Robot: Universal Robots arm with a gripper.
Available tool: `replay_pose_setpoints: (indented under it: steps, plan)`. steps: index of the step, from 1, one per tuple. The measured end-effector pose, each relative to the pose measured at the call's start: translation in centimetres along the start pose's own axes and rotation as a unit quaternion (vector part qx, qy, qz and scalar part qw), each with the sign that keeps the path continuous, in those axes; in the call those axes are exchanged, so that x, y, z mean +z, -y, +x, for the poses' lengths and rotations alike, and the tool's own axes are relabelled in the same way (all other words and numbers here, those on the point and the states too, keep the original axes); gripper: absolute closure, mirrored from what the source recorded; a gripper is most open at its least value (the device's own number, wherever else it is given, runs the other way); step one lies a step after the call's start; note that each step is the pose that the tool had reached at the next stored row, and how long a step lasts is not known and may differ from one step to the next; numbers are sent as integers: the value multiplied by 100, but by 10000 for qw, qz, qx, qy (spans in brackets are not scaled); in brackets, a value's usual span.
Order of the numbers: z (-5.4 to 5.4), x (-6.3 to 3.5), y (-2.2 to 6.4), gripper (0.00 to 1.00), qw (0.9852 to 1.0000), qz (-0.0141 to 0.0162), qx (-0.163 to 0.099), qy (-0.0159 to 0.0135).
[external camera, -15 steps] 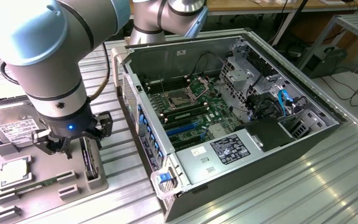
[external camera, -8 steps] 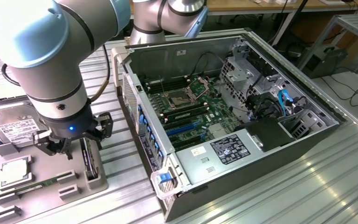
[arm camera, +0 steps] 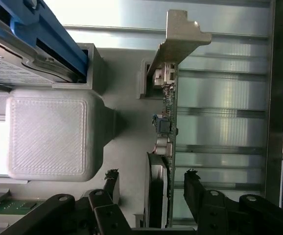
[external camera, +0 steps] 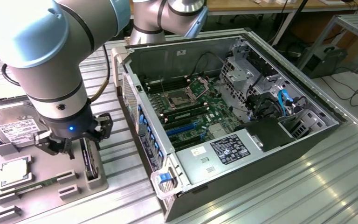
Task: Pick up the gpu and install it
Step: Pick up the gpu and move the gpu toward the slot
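The hard drive (external camera: 11, 123), silver with a white label, sits farthest from the open computer case (external camera: 266, 186) toward the exterior view's left, propped in a grey moulded holder (external camera: 48, 196) on the ribbed metal tabletop (external camera: 328, 186). A green memory stick (external camera: 39, 183) lies in a slot of the same holder, on the side away from the case.

Nearer the case, the grey robot arm (external camera: 42, 56) bends at a large rounded joint and drops almost straight down over the holder, wrist vertical, a blue light glowing on its collar. Its black pincer (external camera: 79, 144) points downward with its jaws spread wide, just beside the case's rear panel.

The gpu (external camera: 91, 163) stands on edge in the holder's slot closest to the case, not yet lifted. From the wrist, the card (arm camera: 167, 122) runs between the two fingertips (arm camera: 112, 174), one on each face, each apart from the board. Its round black fan (arm camera: 156, 191) faces away from the case, and its pale metal bracket (arm camera: 178, 39) rises at the end farthest from the pincer.

Inside the case, the motherboard (external camera: 191, 112) lies exposed, its blue slots on the edge nearest the holder.
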State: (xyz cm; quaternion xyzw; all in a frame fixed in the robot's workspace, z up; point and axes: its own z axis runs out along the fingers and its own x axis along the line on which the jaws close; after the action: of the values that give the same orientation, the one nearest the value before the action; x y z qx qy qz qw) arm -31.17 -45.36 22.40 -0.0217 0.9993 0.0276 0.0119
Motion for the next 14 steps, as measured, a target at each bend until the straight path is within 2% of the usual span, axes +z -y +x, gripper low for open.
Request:
replay_pose_setpoints:
  steps: [1,2,3,10,12,13,14]
  plan:
    - [0,1,7,40,10000,0,0,0]
    - [1,2,12,40,10000,0,0,0]
    - [1,4,13,47,10000,0,0,0]
    - [-22,20,15,47,10000,1,3,0]
    - [-24,23,16,49,10000,1,2,-1]
    - [-24,25,17,56,10000,0,2,0]
    - [-24,27,20,56,10000,0,2,0]
